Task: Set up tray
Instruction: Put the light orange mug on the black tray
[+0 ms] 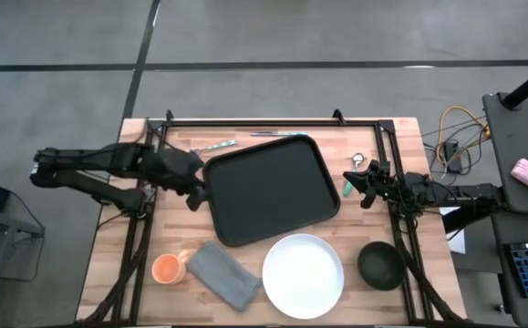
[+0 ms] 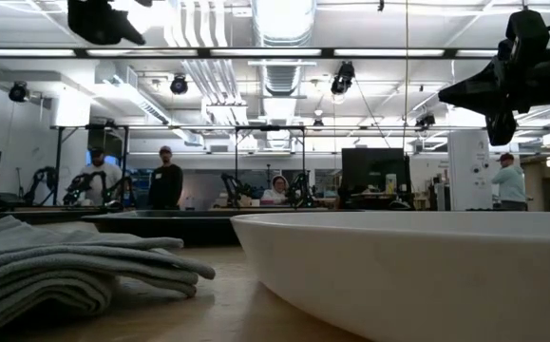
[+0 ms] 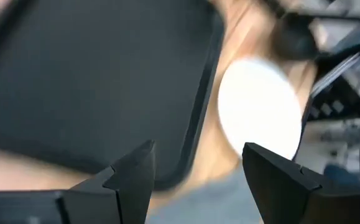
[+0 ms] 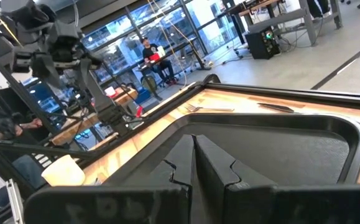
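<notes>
The black tray lies flat at the middle of the table, turned slightly askew. My left gripper hovers open just off the tray's left edge. In the left wrist view its fingers straddle the sight of the tray's near corner from above. My right gripper is shut and hangs raised beside the tray's right edge, high in the low view. Its fingers point across the tray.
Near the table's front edge sit a white plate, a folded grey cloth, an orange cup and a dark bowl. A fork and a knife lie beyond the tray. People stand in the room behind.
</notes>
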{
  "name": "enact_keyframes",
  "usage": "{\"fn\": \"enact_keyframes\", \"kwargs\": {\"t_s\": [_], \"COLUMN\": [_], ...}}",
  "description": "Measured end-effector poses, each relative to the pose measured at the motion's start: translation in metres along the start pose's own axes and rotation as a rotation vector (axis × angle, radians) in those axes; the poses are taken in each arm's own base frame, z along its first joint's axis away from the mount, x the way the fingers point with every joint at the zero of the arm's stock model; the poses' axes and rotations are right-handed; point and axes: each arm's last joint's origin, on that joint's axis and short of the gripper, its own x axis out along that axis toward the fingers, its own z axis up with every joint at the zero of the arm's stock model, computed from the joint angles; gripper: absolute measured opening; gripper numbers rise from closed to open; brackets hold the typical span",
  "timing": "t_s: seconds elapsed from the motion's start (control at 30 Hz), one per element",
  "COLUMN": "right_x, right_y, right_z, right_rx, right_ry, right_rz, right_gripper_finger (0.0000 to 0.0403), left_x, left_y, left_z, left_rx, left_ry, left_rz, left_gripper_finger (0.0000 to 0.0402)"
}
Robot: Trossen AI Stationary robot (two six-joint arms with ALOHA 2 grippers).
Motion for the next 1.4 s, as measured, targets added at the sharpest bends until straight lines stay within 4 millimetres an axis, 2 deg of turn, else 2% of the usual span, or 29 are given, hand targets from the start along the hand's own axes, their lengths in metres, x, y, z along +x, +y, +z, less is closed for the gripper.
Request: {"fn": "enact_keyframes", "kwargs": {"t_s": [0.3,0.5,0.93,1.2,1.4], "right_x": [0.0,0.0,0.0,0.0,0.0], "right_y": [0.0,0.0,0.0,0.0,0.0], "right_z": [0.0,0.0,0.0,0.0,0.0], "right_rx": [-0.003,-0.004,-0.004,-0.009,-0.009], "right_ry": [0.0,0.001,0.001,0.0,0.0], "right_rz": [0.001,0.001,0.0,0.0,0.0], "right_gripper_finger": [0.0009,0.0008,0.0008,0.0009,0.0008], "left_x": [0.022,0.037,0.053,0.061,0.07], "left_y": [-0.033,-0.064,-0.102,-0.112,-0.114], "left_z": [0.005,-0.004,-0.056,-0.097,-0.114], "left_rx": [-0.112,-0.06,-0.182,-0.218,-0.186], "left_ry": [0.305,0.419,0.607,0.668,0.646], "left_rz": [0.002,-0.029,0.164,0.269,0.33], "left_gripper_finger": [0.0219,0.0219,0.0219,0.0219,0.0219]}}
